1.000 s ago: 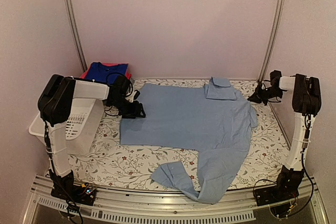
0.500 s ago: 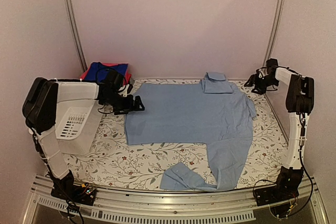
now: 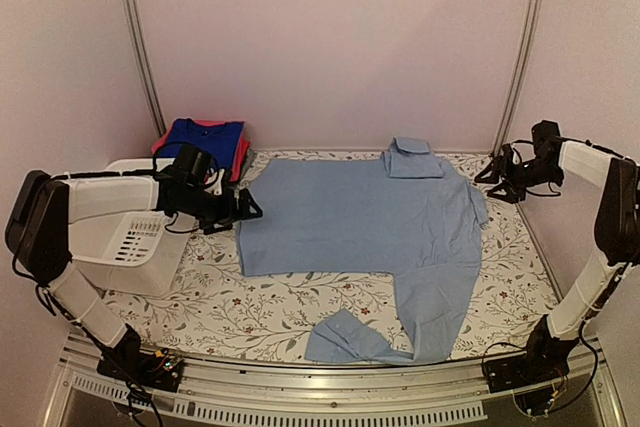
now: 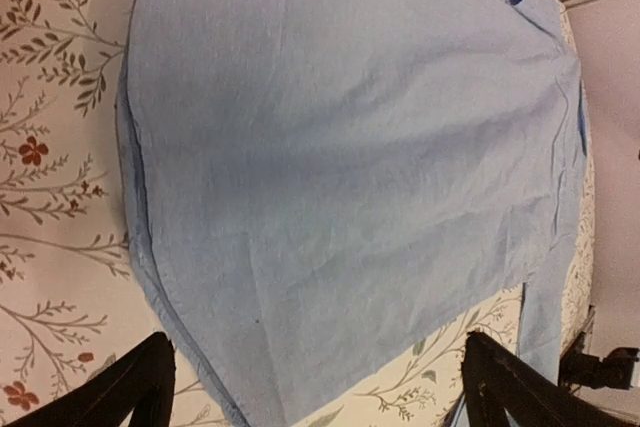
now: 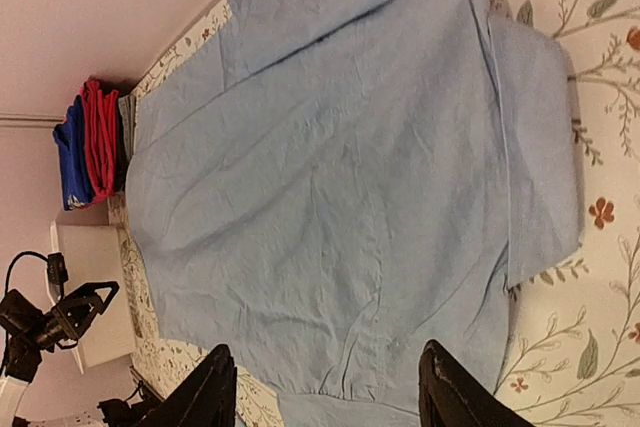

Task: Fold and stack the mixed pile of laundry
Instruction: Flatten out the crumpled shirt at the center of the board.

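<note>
Left end effector [image 3: 252, 211] farther left (agape)

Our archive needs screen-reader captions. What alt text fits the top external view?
A pale-blue shirt lies spread flat on a floral table, one sleeve trailing toward the near edge. The open left gripper and right gripper flank it, holding nothing; folded blue and red garments sit far left, behind a white basket.

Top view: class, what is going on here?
The large pale-blue button shirt lies spread flat on the floral-patterned table. Both tools are open and hold nothing: the left tool is beside the shirt's left edge, the right tool beyond its right side. At the far left sit folded blue and red garments, stacked.
</note>
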`<state>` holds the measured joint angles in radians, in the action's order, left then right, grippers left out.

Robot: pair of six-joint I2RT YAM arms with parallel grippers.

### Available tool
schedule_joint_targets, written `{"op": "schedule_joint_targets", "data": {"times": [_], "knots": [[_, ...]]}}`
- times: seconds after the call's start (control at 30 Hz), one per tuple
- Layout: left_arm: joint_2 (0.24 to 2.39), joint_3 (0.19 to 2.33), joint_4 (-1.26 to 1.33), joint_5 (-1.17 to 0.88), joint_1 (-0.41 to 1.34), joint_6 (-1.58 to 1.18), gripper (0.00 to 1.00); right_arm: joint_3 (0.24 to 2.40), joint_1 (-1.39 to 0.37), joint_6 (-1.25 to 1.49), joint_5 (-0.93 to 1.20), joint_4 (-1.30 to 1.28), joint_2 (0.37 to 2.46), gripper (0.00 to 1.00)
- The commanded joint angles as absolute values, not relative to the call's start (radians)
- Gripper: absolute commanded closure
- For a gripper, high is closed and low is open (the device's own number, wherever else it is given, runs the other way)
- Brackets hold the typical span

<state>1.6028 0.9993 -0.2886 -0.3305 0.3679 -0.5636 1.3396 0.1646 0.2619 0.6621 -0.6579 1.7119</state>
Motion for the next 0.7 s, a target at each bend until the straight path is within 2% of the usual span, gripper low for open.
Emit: {"op": "schedule_joint_targets", "data": {"times": [0.0, 0.3, 0.53, 0.67], "knots": [[1.505, 0.9, -0.332, -0.31, 0.434, -0.659, 0.0, 1.115, 0.107, 0.303, 0.686, -0.742, 1.549, 0.4], [1.414, 0.826, -0.401, -0.21, 0.504, -0.75, 0.0, 0.785, -0.143, 0.465, 0.482, -0.888, 1.249, 0.48], [1.417, 0.833, -0.448, -0.187, 0.509, -0.779, 0.0, 0.625, -0.253, 0.631, 0.444, -0.854, 1.151, 0.53], [1.423, 0.832, -0.448, -0.188, 0.508, -0.798, 0.0, 0.592, -0.291, 0.648, 0.42, -0.815, 1.188, 0.54]]}}
